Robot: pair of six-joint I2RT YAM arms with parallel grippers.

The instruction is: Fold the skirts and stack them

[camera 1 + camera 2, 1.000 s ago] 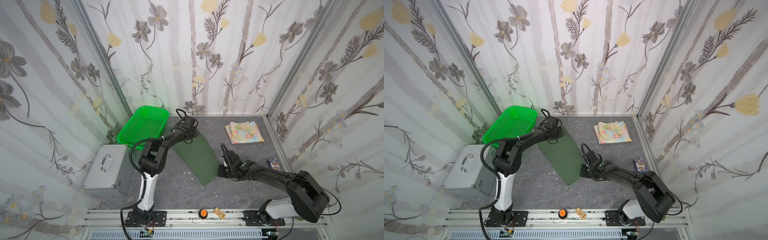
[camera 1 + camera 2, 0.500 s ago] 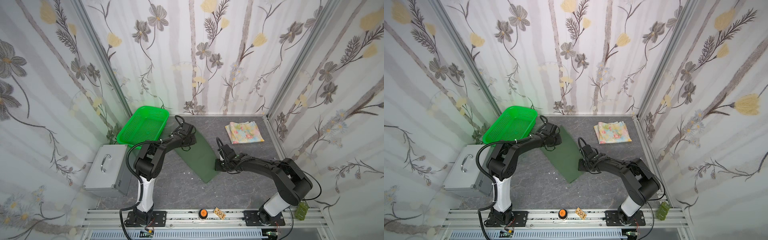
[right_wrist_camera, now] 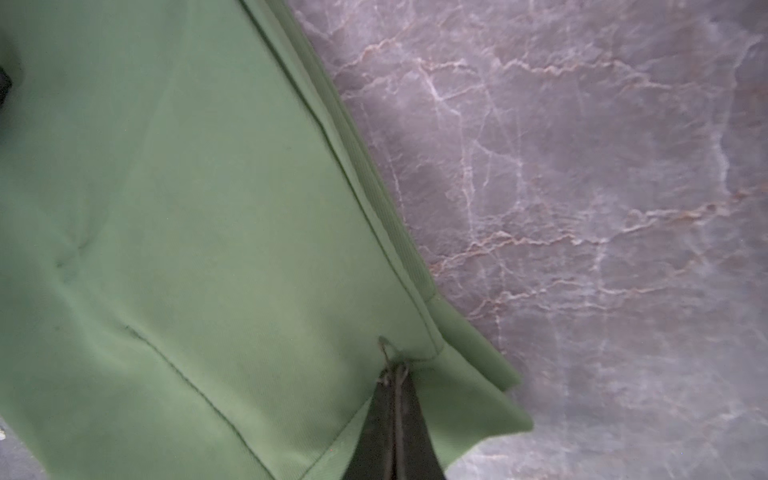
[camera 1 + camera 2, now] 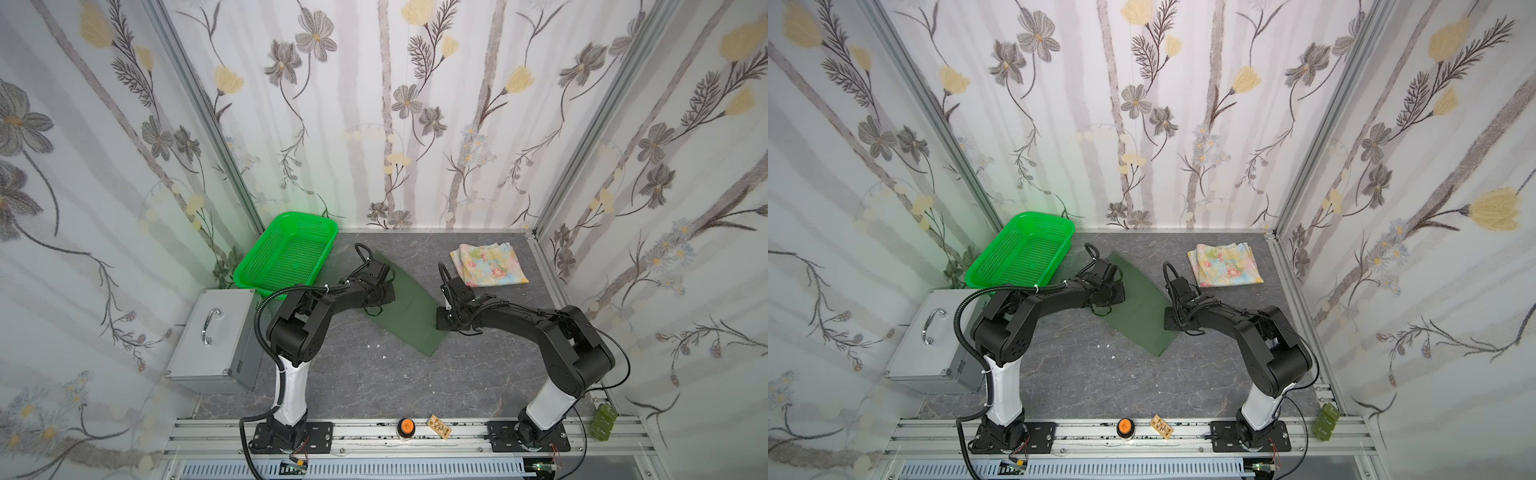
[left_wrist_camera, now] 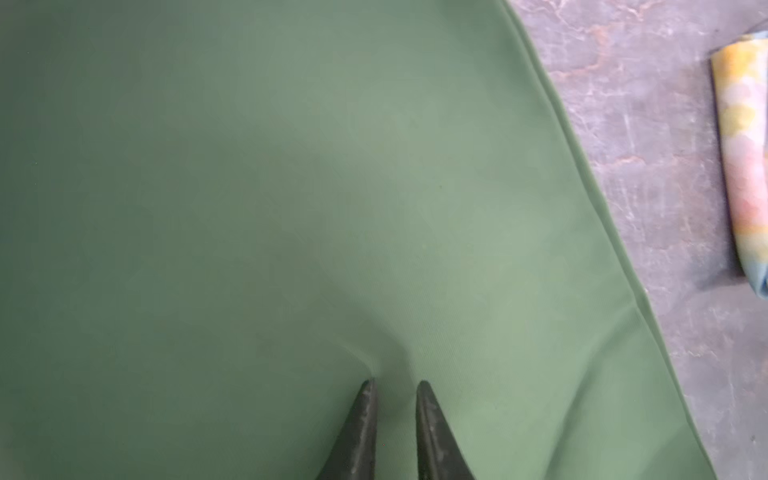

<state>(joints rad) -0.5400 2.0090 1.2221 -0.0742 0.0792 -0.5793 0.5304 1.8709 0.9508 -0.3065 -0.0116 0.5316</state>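
Two wrist views alone show left hand (image 5: 395,382) nearly closed, right hand (image 3: 395,368) clamped, only the latter pinching olive skirt (image 5: 291,187).

We describe two matching arms, the left arm (image 4: 299,332) and the right arm (image 4: 575,353). Each has rounded black joint housings above a white column (image 4: 291,386), fixed to a black base plate (image 4: 291,434) with silver screws. A ribbed black hose (image 4: 262,305) follows the left arm. Thin black cables (image 4: 441,270) loop on the right arm. The left gripper (image 5: 395,386) carries two black pointed fingers (image 5: 361,432).

Olive skirt (image 4: 409,309) part-hidden under left arm (image 4: 332,299); floral skirt (image 5: 744,166) cut by edge.
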